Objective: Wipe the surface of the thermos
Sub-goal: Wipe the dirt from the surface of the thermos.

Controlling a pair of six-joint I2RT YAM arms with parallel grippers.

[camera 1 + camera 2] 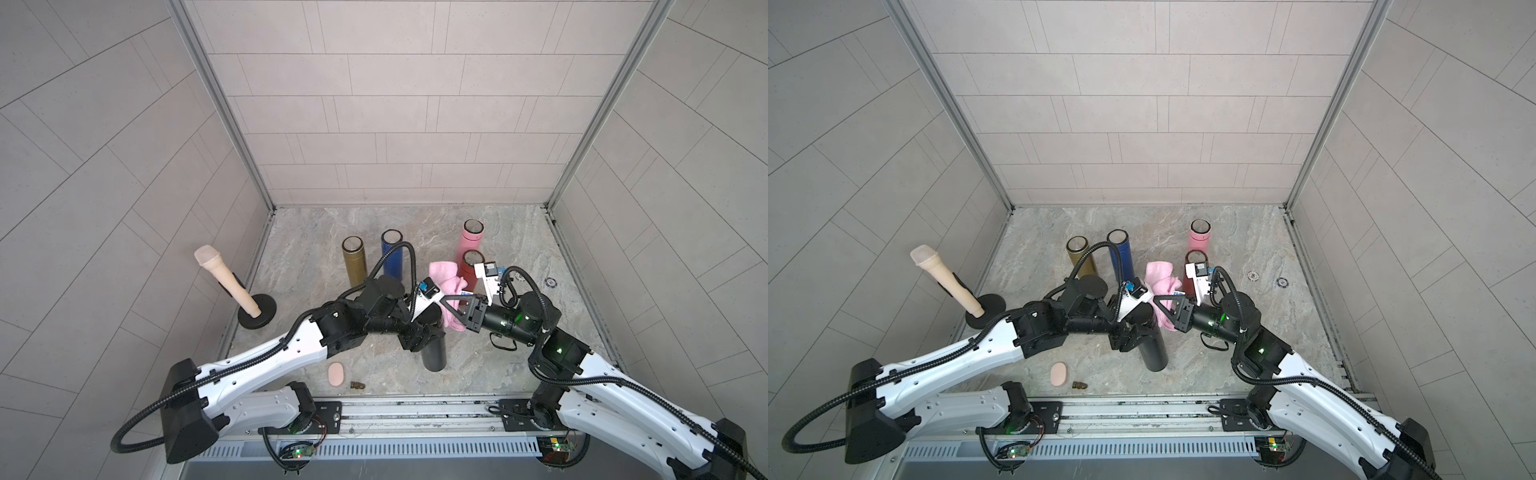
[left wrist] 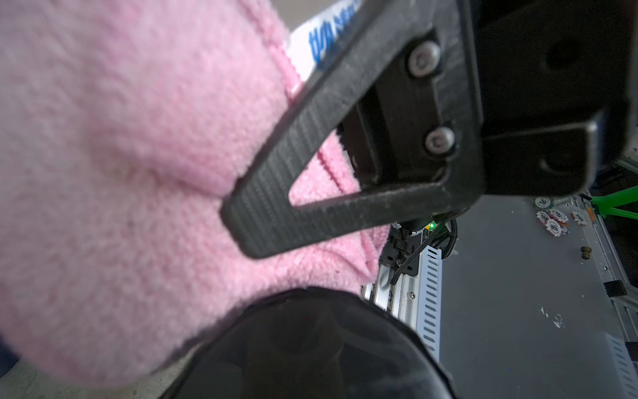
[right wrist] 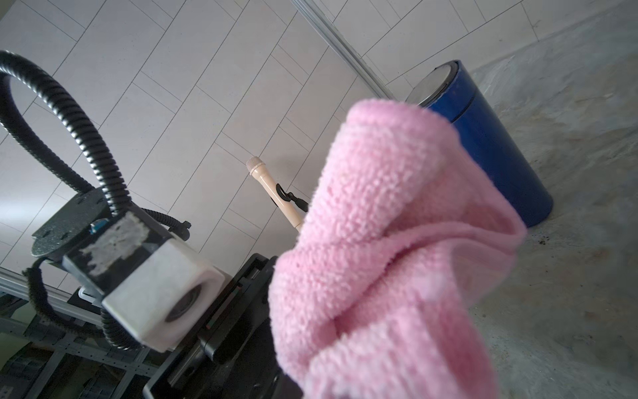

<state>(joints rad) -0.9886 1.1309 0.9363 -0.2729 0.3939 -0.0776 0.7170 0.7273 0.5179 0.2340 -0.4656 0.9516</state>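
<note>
Your left gripper (image 1: 417,338) was clamped on the black thermos (image 1: 435,358) near mid-floor, though its fingers seemed partly hidden. To its right, your right gripper (image 1: 445,309) pinched the pink cloth (image 1: 445,275) against the thermos's top.

White link shells (image 1: 270,353) are being joined by black joint housings (image 1: 340,328); black corrugated cables (image 3: 89,152) are being routed alongside; green status lights (image 1: 518,318) are being displayed.

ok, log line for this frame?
left gripper: shut on black thermos | right gripper: shut on pink cloth | cloth against thermos top
</note>
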